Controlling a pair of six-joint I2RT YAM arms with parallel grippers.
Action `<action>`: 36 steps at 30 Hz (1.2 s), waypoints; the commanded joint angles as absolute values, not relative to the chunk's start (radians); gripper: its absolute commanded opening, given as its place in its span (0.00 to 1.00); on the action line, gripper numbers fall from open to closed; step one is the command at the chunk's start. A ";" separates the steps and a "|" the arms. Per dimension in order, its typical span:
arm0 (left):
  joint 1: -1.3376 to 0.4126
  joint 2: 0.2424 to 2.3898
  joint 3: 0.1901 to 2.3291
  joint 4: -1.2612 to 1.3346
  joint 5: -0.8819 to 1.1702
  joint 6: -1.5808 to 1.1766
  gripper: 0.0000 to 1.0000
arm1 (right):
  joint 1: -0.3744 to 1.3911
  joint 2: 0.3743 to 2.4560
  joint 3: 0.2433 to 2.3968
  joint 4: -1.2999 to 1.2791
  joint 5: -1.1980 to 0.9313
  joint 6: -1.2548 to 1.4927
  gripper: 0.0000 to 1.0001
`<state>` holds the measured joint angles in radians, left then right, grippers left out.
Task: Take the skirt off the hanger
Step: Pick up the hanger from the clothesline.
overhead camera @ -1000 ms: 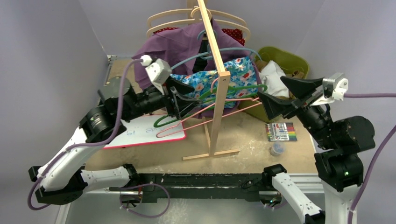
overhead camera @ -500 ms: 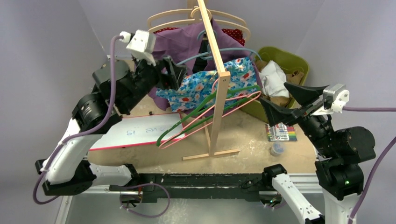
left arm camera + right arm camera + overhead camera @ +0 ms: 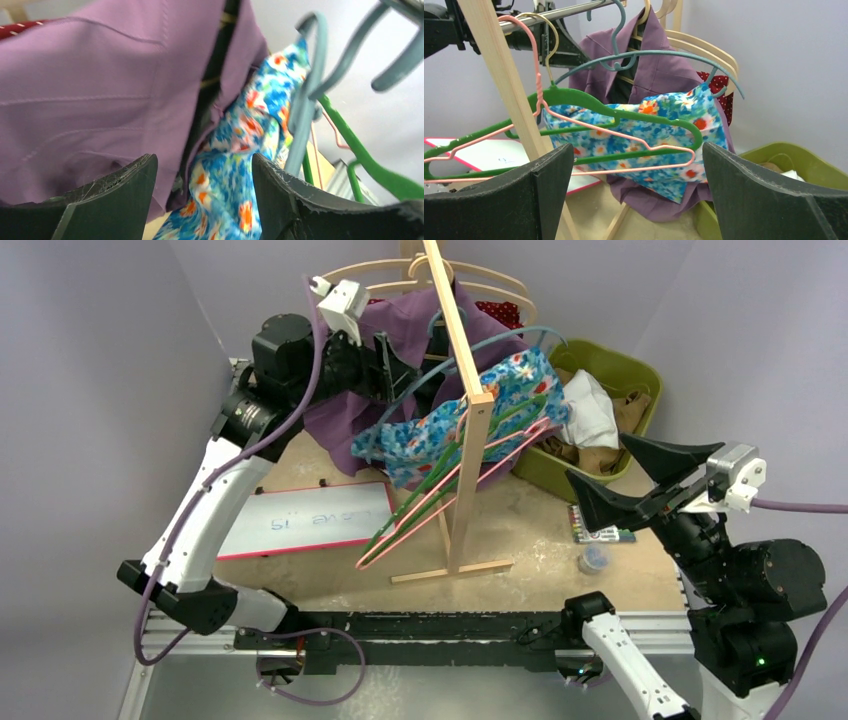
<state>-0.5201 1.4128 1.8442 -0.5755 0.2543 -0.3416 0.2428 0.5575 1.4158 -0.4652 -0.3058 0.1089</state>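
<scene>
Okay, one floral skirt (image 3: 485, 400) hangs from one blue hanger (image 3: 659, 51) on the rack. Two end effectors, both spread: left end effector (image 3: 205, 165) just beside the skirt, right end effector (image 3: 598, 460) empty, well apart.

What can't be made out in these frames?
- Top view: how the floral skirt attaches to the blue hanger, hidden by the wooden post and folds.
- Left wrist view: close-up blur; skirt's waistband unseen.
- Top view: whiteboard writing, too small.
- Right wrist view: green bin, cut off by the edge.
</scene>
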 commanded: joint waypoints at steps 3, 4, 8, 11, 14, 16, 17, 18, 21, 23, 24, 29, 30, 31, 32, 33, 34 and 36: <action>-0.523 1.264 1.707 -0.419 0.377 -0.344 0.68 | 0.242 0.560 1.430 -0.434 -0.344 0.146 0.99; -0.523 1.250 1.687 -0.418 0.365 -0.344 0.68 | 0.242 0.567 1.431 -0.429 -0.353 0.152 0.99; -0.523 1.194 1.617 -0.413 0.301 -0.351 0.68 | 0.242 0.585 1.429 -0.405 -0.378 0.171 0.99; -0.523 1.151 1.588 -0.407 0.274 -0.371 0.68 | 0.242 0.592 1.420 -0.393 -0.382 0.179 0.99; -0.523 1.122 1.581 -0.377 0.286 -0.400 0.68 | 0.242 0.592 1.401 -0.384 -0.381 0.190 0.99; -0.523 1.126 1.608 -0.387 0.296 -0.408 0.68 | 0.242 0.595 1.392 -0.382 -0.379 0.200 0.99; -0.523 1.128 1.620 -0.398 0.299 -0.407 0.68 | 0.242 0.597 1.390 -0.382 -0.374 0.202 0.99; -0.523 1.128 1.628 -0.406 0.300 -0.406 0.68 | 0.242 0.598 1.390 -0.382 -0.372 0.202 0.99; -0.523 1.128 1.618 -0.409 0.318 -0.404 0.68 | 0.242 0.605 1.391 -0.374 -0.370 0.206 0.99; -0.524 1.142 1.607 -0.424 0.348 -0.395 0.68 | 0.242 0.611 1.390 -0.365 -0.367 0.208 0.99; -0.525 1.150 1.600 -0.432 0.358 -0.388 0.67 | 0.242 0.617 1.388 -0.357 -0.363 0.211 0.99; -0.525 1.164 1.566 -0.439 0.396 -0.349 0.57 | 0.242 0.631 1.374 -0.320 -0.356 0.229 0.99; -0.525 1.168 1.569 -0.448 0.404 -0.340 0.51 | 0.242 0.633 1.370 -0.318 -0.356 0.233 0.99; -0.525 1.168 1.570 -0.453 0.406 -0.332 0.47 | 0.242 0.633 1.367 -0.316 -0.356 0.236 0.99; -0.524 1.164 1.565 -0.455 0.406 -0.326 0.43 | 0.242 0.636 1.364 -0.314 -0.356 0.237 0.99; -0.525 1.158 1.558 -0.457 0.400 -0.319 0.40 | 0.242 0.635 1.360 -0.311 -0.356 0.240 0.99; -0.525 1.151 1.551 -0.458 0.393 -0.311 0.37 | 0.242 0.636 1.357 -0.308 -0.356 0.242 0.99; -0.525 1.128 1.528 -0.453 0.384 -0.291 0.27 | 0.242 0.639 1.352 -0.305 -0.357 0.244 0.99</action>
